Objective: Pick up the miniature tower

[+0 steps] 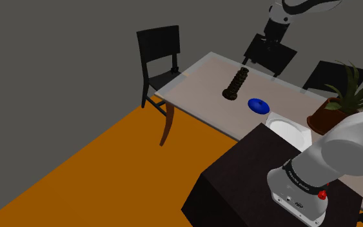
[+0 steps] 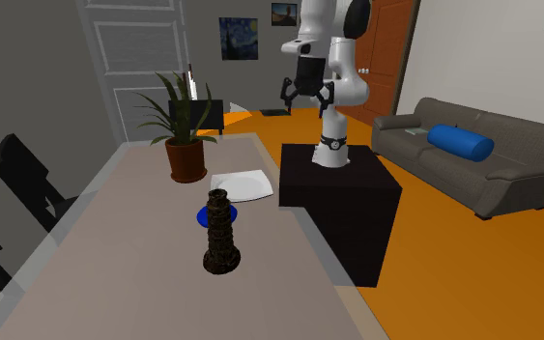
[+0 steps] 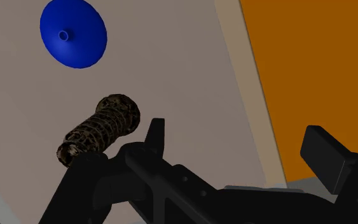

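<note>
High over the table (image 2: 115, 261), the end effector (image 2: 306, 94) hangs released, empty, well apart from the miniature tower (image 2: 221, 235)

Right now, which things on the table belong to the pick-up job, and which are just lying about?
Job:
miniature tower
gripper, fingers open

Lying about:
blue disc
white plate
potted plant

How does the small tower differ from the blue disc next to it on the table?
The tower is mottled dark brown; the disc is plain blue. The tower stands tall and leans a little; the disc lies low and flat. The tower looks ribbed; the disc is smooth with a small knob in its middle. Both rest on the table, not touching.
</note>
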Available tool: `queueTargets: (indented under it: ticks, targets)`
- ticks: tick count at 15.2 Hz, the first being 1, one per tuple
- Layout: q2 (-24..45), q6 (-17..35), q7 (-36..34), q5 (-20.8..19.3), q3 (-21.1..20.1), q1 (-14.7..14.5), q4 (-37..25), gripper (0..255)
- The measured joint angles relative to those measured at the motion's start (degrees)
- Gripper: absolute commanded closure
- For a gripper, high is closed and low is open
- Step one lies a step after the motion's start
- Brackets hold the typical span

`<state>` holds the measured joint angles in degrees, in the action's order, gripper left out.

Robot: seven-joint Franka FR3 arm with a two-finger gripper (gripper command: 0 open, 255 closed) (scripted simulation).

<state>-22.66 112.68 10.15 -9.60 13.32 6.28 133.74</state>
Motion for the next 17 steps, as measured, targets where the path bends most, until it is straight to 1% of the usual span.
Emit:
queueTargets:
  ticks: [3, 7, 9, 12, 13, 17]
  targets:
    - [5.37, 3.40, 3.33, 1.23, 3.08, 0.67, -2.52, 0]
    - [12.97, 7.70, 7.66, 4.31, 6.36, 1.29, -6.03, 0]
    - [17.52, 9.82, 10.05, 6.65, 7.71, 1.59, -8.41, 0]
    - [24.07, 11.38, 13.98, 10.69, 9.28, 2.56, -13.01, 0]
    - [26.24, 12.16, 15.37, 12.14, 9.66, 3.05, -14.17, 0]
    - [36.12, 12.83, 20.64, 18.58, 10.07, 5.81, -22.23, 0]
